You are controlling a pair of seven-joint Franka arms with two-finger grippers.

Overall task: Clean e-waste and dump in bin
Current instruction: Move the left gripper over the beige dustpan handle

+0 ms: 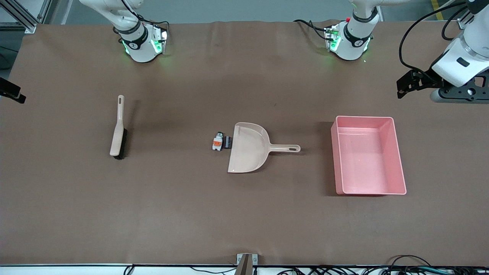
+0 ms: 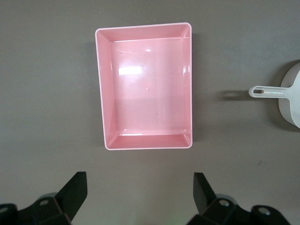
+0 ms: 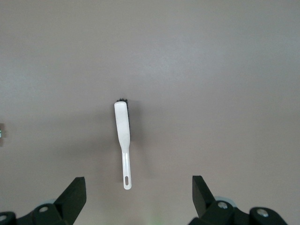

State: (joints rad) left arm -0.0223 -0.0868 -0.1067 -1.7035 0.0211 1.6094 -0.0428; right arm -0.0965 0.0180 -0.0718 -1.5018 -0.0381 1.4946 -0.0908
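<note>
I note e-waste (image 1: 221,142) touching dustpan (image 1: 248,149) mouth mid-table, ready for sweeping, bin (image 1: 399,160) empty toward left arm's end, brush (image 1: 118,131) toward right arm's; left gripper (image 2: 140,194) over bin and right gripper (image 3: 139,196) over brush both w/ fingers apart, nothing held.

We see a broad table (image 1: 244,221) covered with a plain brown cloth, faintly creased toward its upper edge and evenly lit from above. Grey floor (image 1: 237,9) shows past it, an aluminium frame (image 1: 23,15) stands at one corner, and black cables (image 1: 382,269) trail along the near edge.
</note>
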